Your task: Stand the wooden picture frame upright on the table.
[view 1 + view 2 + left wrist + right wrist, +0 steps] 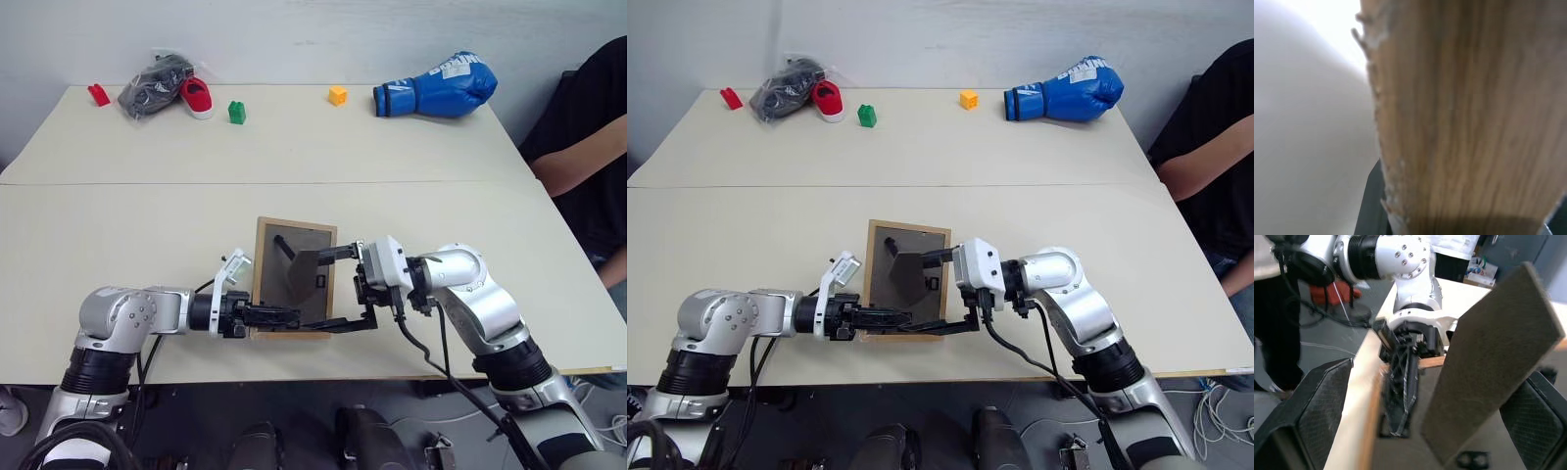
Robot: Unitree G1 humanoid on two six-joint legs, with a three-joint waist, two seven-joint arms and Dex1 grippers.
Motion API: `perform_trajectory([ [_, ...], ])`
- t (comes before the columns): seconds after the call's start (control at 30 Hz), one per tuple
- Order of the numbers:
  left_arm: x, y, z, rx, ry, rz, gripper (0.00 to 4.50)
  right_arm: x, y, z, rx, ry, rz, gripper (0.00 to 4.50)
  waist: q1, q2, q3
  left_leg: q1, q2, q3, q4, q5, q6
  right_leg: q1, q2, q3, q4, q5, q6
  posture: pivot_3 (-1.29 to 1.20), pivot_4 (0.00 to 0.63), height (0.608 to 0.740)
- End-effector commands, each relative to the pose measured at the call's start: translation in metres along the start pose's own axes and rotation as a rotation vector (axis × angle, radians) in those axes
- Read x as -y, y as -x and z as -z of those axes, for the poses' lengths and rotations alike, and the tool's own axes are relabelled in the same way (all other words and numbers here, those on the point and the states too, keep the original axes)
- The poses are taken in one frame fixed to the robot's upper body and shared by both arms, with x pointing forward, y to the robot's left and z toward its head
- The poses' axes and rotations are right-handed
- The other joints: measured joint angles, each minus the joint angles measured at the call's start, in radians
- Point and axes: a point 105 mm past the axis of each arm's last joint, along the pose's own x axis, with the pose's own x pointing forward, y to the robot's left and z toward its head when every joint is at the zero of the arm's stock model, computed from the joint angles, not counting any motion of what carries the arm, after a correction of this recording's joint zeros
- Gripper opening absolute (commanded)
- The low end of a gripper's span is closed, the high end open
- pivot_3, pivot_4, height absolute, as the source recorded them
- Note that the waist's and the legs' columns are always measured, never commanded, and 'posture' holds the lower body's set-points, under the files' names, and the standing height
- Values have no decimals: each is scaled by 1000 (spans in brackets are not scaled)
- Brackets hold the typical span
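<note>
Wooden picture frame (294,279) lies back-up near the table (294,147) front edge — left gripper (279,315) pinches its left rail, right gripper (348,289) wide around the fold-out stand (309,272) (long axis runs away from robot).

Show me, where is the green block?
The green block sits on the table's far left part, right of the red shoe.

Overhead stereo; wrists near frame (294,278)
</note>
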Motion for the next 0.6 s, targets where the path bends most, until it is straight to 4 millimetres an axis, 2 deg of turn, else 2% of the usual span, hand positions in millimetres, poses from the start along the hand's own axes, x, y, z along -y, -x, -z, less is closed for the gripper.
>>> perform_trajectory([
  [0.03, 10, 24, -27, 117, 15, 8, 841, 2, 13, -8, 9, 174, 11, 4478, 0, 0, 0, 0, 0, 0, 0, 0, 0, 0, 0, 0, 0, 0, 0, 0, 150, 740],
  [0.17, 29, 30, -22, 39, 53, 76, 841, 23, 41, 0, -58, 279, 134, 4478, -4, -1, 0, 0, 0, 0, 0, 1, -1, 0, 0, -3, 0, 0, 0, 0, 150, 740],
  [0.23, 34, 32, -18, 5, 62, 91, 841, 28, 59, 7, -84, 218, 165, 4478, -4, 0, 1, 0, 1, 0, 0, 1, -1, 0, 0, -4, 0, 0, 0, 0, 150, 740],
  [0.33, 34, 35, -16, -27, 114, 101, 841, 38, 71, 11, -147, 421, 203, 4478, -2, -1, 1, 0, 0, -1, 0, 1, -1, 1, -2, -5, -1, 0, 0, 0, 150, 740],
  [0.43, 37, 35, -25, 11, 152, 158, 841, 43, 66, 17, -181, 623, 202, 4478, -4, -1, 1, 0, 0, -2, 0, 1, -2, 1, -2, -6, -1, 0, 0, 0, 150, 740],
  [0.53, 38, 32, -30, 27, 145, 162, 841, 45, 53, 16, -112, 630, 227, 4478, -7, -1, 1, 0, 0, -2, 0, 2, -3, 1, -2, -6, 0, 0, 0, 0, 150, 740],
  [0.6, 37, 30, -27, 12, 108, 114, 841, 51, 45, 7, -34, 551, 274, 4478, -10, -1, 1, 0, 1, -2, 0, 2, -3, 1, -2, -7, 0, 0, 0, 0, 150, 740],
])
